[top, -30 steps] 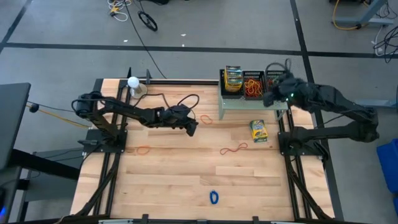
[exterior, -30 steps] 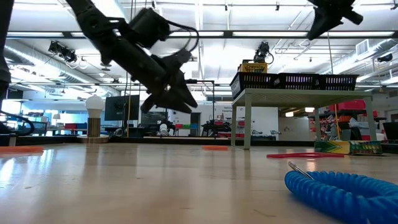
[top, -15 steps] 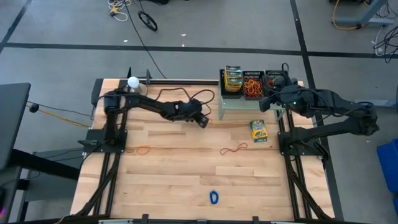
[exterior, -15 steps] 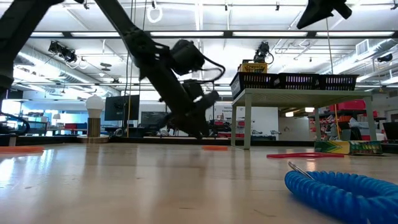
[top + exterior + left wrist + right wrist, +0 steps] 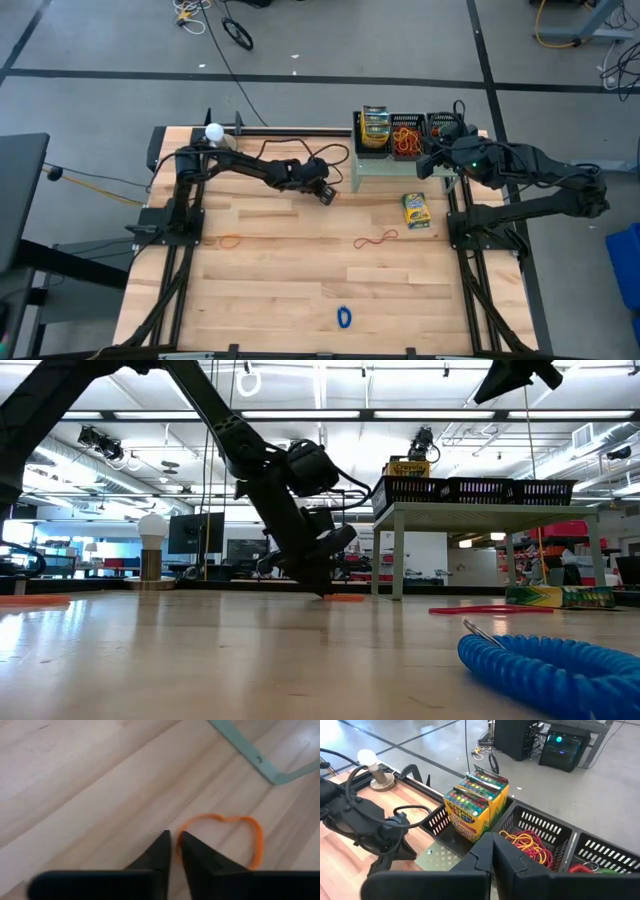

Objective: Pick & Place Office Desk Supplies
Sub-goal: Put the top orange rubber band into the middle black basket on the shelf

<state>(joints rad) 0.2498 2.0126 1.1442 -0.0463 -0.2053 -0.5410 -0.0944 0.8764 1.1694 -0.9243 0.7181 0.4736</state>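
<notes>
left gripper (image 5: 174,840) low on the table (image 5: 290,280), jaws nearly closed on an orange rubber band's (image 5: 235,827) edge, right gripper (image 5: 493,845) pressed shut, empty, above the mesh trays (image 5: 545,827)

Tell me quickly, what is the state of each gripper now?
Left gripper: jaws nearly closed on the orange rubber band lying on the table.
Right gripper: closed, empty, above the mesh trays.
</notes>
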